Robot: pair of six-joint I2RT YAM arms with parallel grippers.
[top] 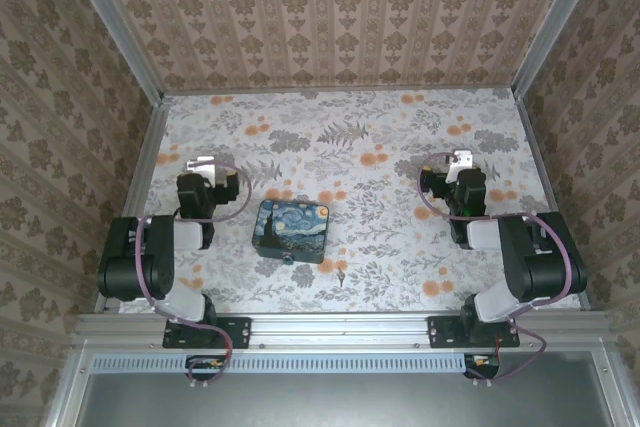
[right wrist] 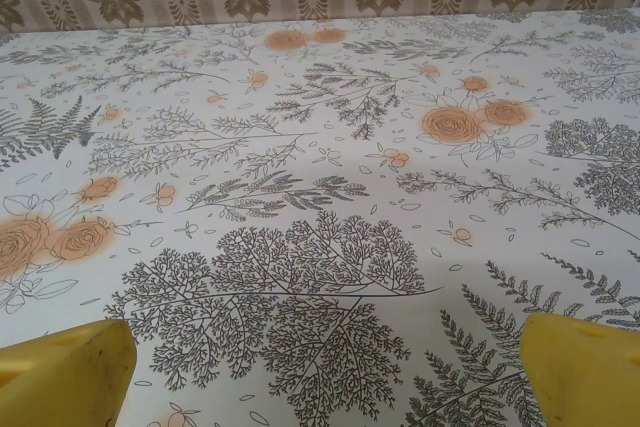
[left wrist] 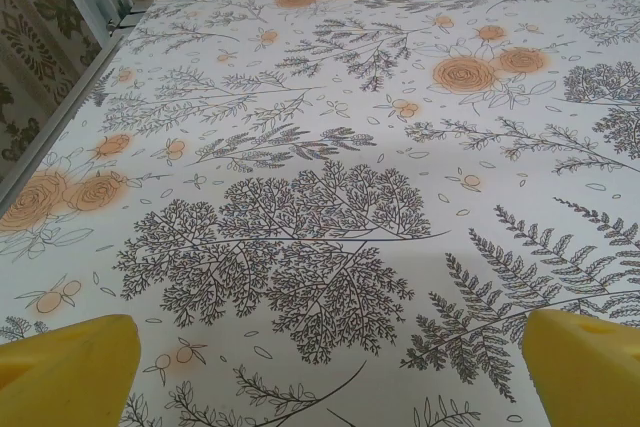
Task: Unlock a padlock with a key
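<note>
The padlock (top: 289, 257) is a tiny dark piece at the near edge of the blue swirl-painted box (top: 292, 227), which lies mid-table. A thin dark key (top: 341, 274) lies on the cloth just right of the box's near corner. My left gripper (top: 205, 163) rests left of the box, open, its yellow fingertips (left wrist: 70, 367) wide apart over bare cloth. Right of the box, farther off, my right gripper (top: 460, 160) is open too, and its yellow fingertips (right wrist: 585, 372) have nothing between them.
The floral tablecloth (top: 380, 137) covers the table. Wallpapered walls with metal rails (top: 140, 162) close it in at the left, right and back. Both arms sit folded near the front edge.
</note>
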